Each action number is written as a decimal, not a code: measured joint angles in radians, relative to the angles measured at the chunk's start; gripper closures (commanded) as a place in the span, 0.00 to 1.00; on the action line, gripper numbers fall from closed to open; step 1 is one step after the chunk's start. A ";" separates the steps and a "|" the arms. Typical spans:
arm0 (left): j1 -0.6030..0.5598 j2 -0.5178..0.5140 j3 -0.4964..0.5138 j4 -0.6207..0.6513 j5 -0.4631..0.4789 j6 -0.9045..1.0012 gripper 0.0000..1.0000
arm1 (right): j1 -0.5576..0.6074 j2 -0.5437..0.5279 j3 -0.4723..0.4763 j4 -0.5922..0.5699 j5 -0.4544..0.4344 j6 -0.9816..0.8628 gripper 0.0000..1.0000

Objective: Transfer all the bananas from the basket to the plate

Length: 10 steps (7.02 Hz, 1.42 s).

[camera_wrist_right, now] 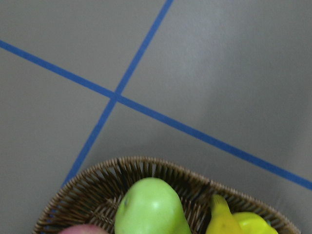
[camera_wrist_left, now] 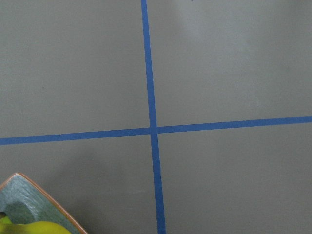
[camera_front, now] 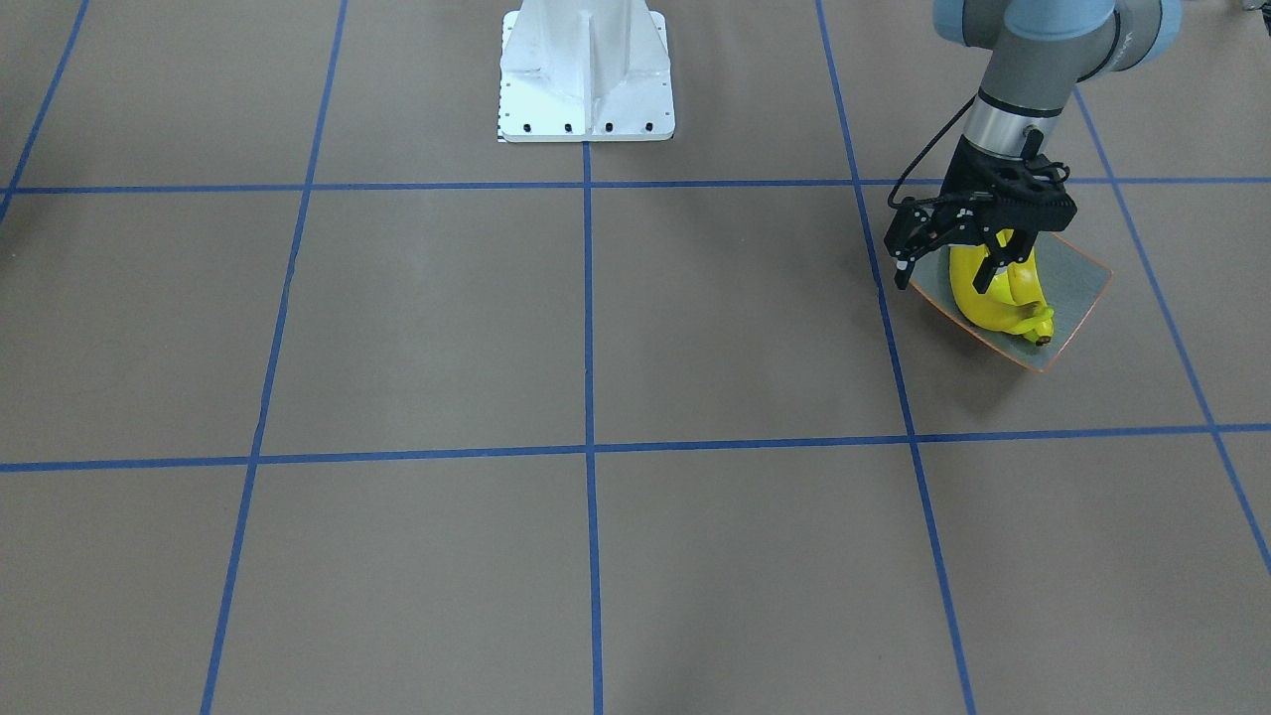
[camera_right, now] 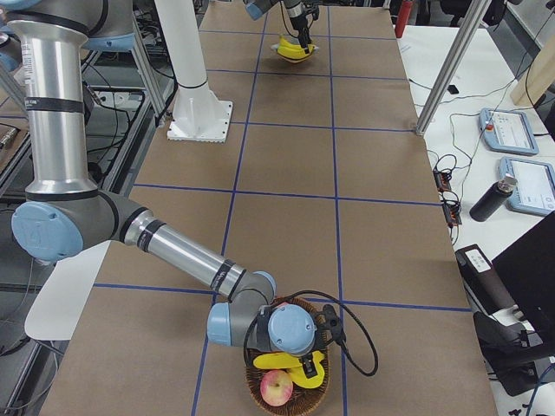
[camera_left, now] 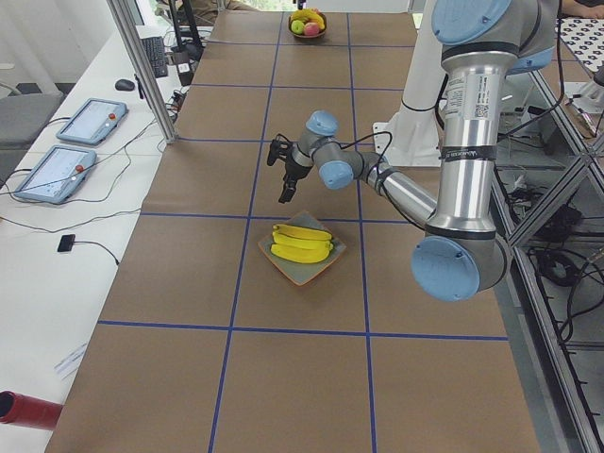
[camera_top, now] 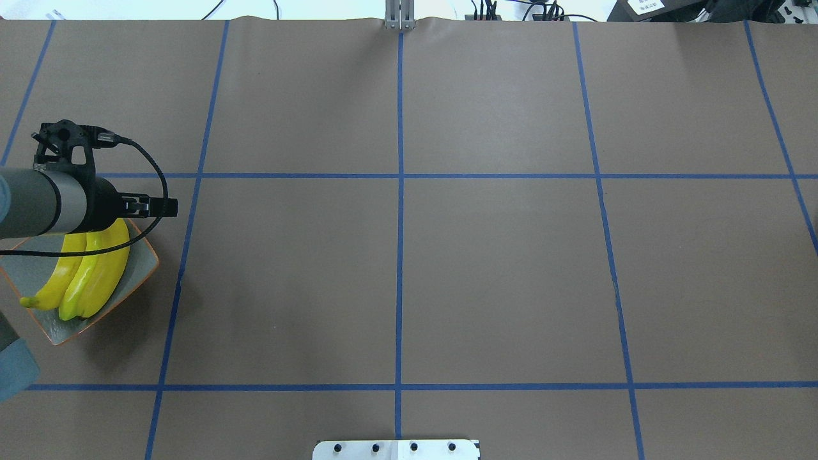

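Bananas [camera_top: 96, 275], three by the look of it, lie below and to one side of the fingers of the left gripper [camera_front: 941, 281], which are held apart and empty. The three are laid side by side on the plate [camera_top: 142, 260].

Whether the fingers of the right gripper [camera_right: 308, 360] are apart or together cannot be told, as they are shown only in a side view. They are set low over the wicker basket [camera_wrist_right: 92, 187], where a fourth banana [camera_wrist_right: 229, 222] is packed beside a green pear [camera_wrist_right: 151, 209] and a reddish apple [camera_right: 277, 387]. Basket and plate are placed at opposite ends of the tabletop [camera_top: 498, 268].

The step in hand is judged to be the pickup of that fourth banana. It is best gripped across its middle, clear of the pear, and lifted straight up past the rim so that the basket is not dragged. A hand-over to the left arm may be needed.
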 measured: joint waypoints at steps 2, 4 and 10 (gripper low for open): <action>-0.001 -0.001 -0.005 0.000 0.001 0.000 0.01 | 0.004 -0.011 -0.026 0.002 -0.029 0.015 0.38; -0.001 -0.001 -0.007 -0.001 0.002 0.000 0.01 | 0.005 -0.012 -0.032 0.005 -0.054 0.040 0.63; -0.001 -0.002 -0.007 -0.001 0.002 0.002 0.01 | -0.001 -0.001 -0.020 0.007 -0.059 0.071 1.00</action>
